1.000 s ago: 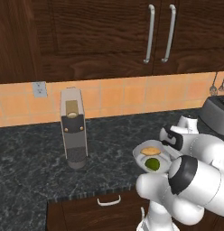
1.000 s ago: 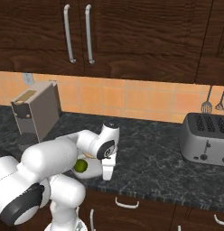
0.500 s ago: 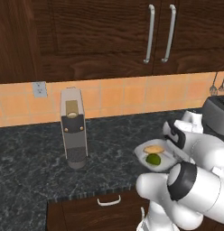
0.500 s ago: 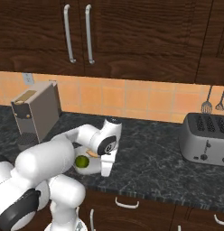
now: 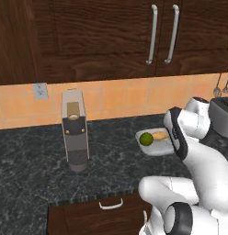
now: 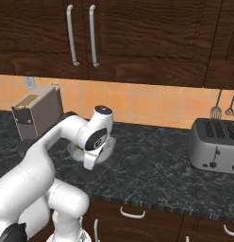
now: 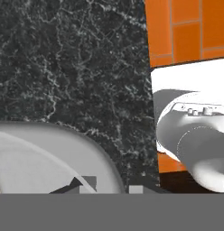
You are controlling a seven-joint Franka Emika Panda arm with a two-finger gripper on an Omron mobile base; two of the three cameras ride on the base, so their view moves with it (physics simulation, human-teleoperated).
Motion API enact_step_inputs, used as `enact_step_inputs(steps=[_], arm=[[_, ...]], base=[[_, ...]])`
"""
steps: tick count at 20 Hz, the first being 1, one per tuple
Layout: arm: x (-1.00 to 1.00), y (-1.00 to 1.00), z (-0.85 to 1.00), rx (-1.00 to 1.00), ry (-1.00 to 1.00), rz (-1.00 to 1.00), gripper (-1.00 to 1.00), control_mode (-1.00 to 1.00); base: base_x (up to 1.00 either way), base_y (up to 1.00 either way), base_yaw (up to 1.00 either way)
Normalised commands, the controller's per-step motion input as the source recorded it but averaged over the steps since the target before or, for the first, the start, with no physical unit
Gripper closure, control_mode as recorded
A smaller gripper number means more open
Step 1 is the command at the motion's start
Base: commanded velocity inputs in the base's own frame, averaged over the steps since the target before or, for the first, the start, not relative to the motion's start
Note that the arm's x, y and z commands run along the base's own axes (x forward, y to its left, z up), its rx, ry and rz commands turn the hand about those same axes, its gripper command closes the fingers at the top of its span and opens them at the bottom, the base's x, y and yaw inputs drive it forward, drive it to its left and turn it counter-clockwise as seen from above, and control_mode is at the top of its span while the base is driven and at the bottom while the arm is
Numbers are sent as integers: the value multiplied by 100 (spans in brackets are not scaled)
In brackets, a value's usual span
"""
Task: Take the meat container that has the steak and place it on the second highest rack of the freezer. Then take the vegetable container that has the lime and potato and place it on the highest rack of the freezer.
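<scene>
Fingers (image 7: pixel 82 184): in the hand view the two dark tips straddle the pale grey rim of the vegetable container (image 7: pixel 50 153), one inside, one outside; they pinch it. Black counter (image 7: pixel 73 63) beyond. Left base view: the container holds the lime (image 5: pixel 146 138) touching the potato (image 5: pixel 160 136), held above the counter near the coffee machine (image 5: pixel 74 131). Right base view: the arm covers the container; toaster (image 6: pixel 214 144) well apart

The light is soft and even. Only the white robot parts in the hand view shine too bright. The pictures look sharp, with only faint, small shadows.
</scene>
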Motion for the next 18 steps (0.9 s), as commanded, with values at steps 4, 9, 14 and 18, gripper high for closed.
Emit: enact_step_inputs(steps=[4, 9, 14, 18], arm=[[-34, 60, 74, 0, -17, -19, 100, -100], [-52, 16, 60, 0, -13, 0, 100, -100], [-46, 0, 56, 0, -7, 14, 100, -100], [-29, 3, 43, -1, 2, 15, 100, -100]], base=[[0, 0, 0], [0, 0, 0], [0, 0, 0], [0, 0, 0]])
